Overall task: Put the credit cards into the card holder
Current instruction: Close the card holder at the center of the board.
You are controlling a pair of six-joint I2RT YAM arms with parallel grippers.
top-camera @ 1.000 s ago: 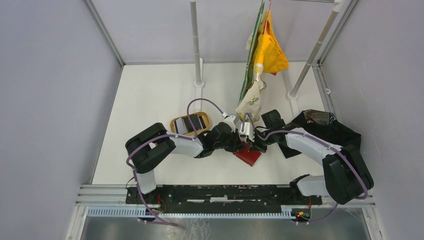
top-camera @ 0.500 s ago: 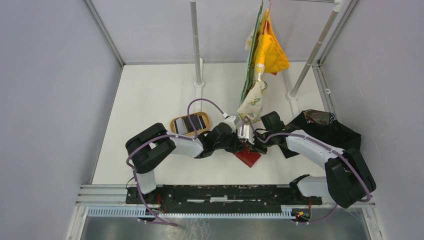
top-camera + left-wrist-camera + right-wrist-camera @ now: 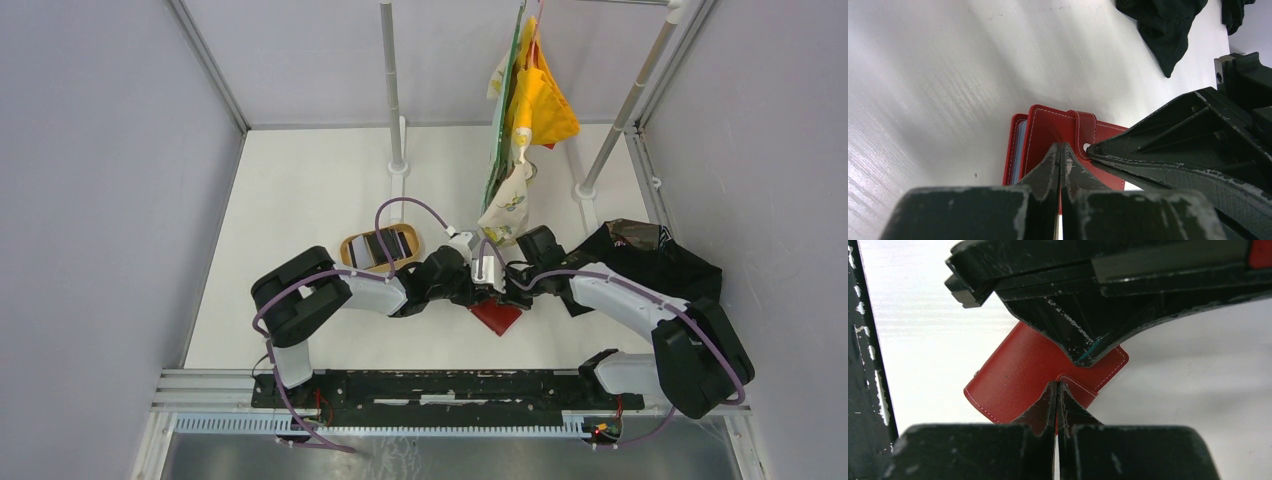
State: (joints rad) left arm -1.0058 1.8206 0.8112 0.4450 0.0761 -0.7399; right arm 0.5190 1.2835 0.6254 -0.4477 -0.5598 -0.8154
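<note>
The red card holder (image 3: 498, 317) lies on the white table under both grippers, its cover a little ajar so the grey-blue lining shows (image 3: 1019, 145). My left gripper (image 3: 1059, 146) is shut, tips against the red cover (image 3: 1048, 127) beside the snap tab (image 3: 1087, 127). From the other side my right gripper (image 3: 1056, 384) is shut too, tips at the tab's edge (image 3: 1075, 387) on the card holder (image 3: 1013, 380). The frames do not settle whether either pinches leather. The credit cards (image 3: 380, 245), grey and dark, lie in the tan oval tray (image 3: 349, 258) left of the grippers.
A black cloth (image 3: 660, 255) is heaped on the right of the table. Yellow and patterned cloths (image 3: 535, 100) hang from a rack just behind the grippers. Its poles (image 3: 392, 90) stand at the back. Grey walls close in both sides.
The right arm has slid a little left, closer to the left gripper, covering more of the card holder. The left arm and the tray have not moved.
</note>
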